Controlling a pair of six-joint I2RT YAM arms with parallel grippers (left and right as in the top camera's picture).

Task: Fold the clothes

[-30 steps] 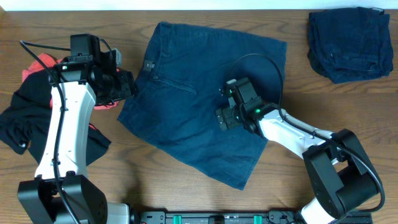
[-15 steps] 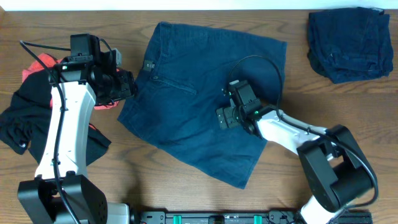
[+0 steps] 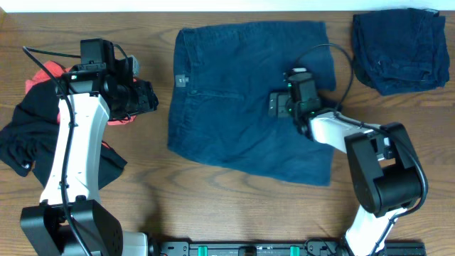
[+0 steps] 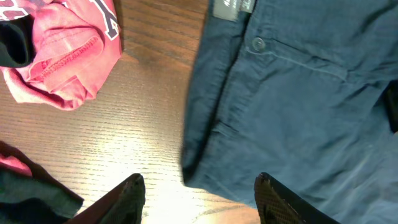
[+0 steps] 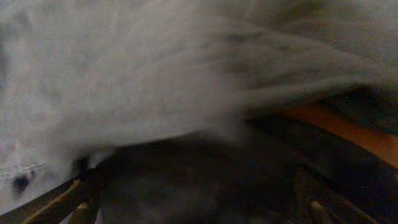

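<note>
Clothes lie in 3 spots on the wood table (image 3: 213,206). By the left edge sits a black garment (image 3: 25,142) w/ a red T-shirt (image 3: 35,84) poking out behind it. The left wrist cam shows white letters on the red. The left arm (image 3: 67,142) reaches over that pile. The left gripper (image 3: 148,99) hangs btwn the red shirt and the shorts. Its fingers (image 4: 132,194) are partly apart w/ nothing in them.

Next, in the middle near the far edge, the big dark blue denim shorts (image 3: 234,121) lie spread out flat. The waistband (image 3: 179,107) is on the left side and its button (image 4: 257,43) shows. The right gripper (image 3: 279,105) sits low on the right part of the shorts, pointing left. Its fingers (image 5: 78,196) are spread wide w/ dark cloth close btwn them, but that pic is blurry.

In the far right corner is a heap of folded navy denim (image 3: 399,48), only a narrow gap from the shorts.
</note>
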